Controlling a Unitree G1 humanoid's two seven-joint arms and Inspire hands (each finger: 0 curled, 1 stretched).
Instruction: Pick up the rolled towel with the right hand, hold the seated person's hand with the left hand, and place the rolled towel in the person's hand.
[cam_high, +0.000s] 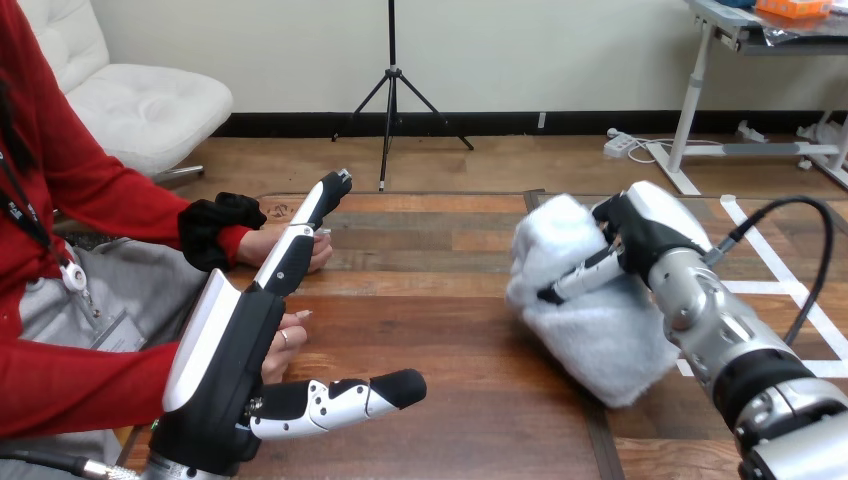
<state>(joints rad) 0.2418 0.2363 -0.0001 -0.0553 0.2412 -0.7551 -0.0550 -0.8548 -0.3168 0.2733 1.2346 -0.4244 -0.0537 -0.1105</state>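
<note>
- White and fluffy, the rolled towel (600, 330) is at the view's right, well apart from the person. The right hand (640, 235) has its fingers curled round the upper part. The lower end hangs loose near the wooden table (450, 300), and I cannot tell whether it touches the wood.
- The roll looks slack below the grip. If the hand swings across quickly, I judge that the loose end may drag on the table, unroll, or slip out of the curled fingers.
- The left hand (225, 350) is spread, with straight fingers and the thumb stuck out sideways, and it grips nothing. Its fingers cross in front of the person's farther hand (250, 243). The person's nearer hand (287, 338) lies just beside its palm. I cannot tell whether either one touches it.
- With two hands so near, the left hand may close on the wrong one, or on air if the person shifts.
- I see no upturned palm on offer. A towel brought over now would likely find nothing to land in and roll onto the table.
- Hard fingers closing round a hand risk a pinch, so that close calls for slowness and a light touch.
</note>
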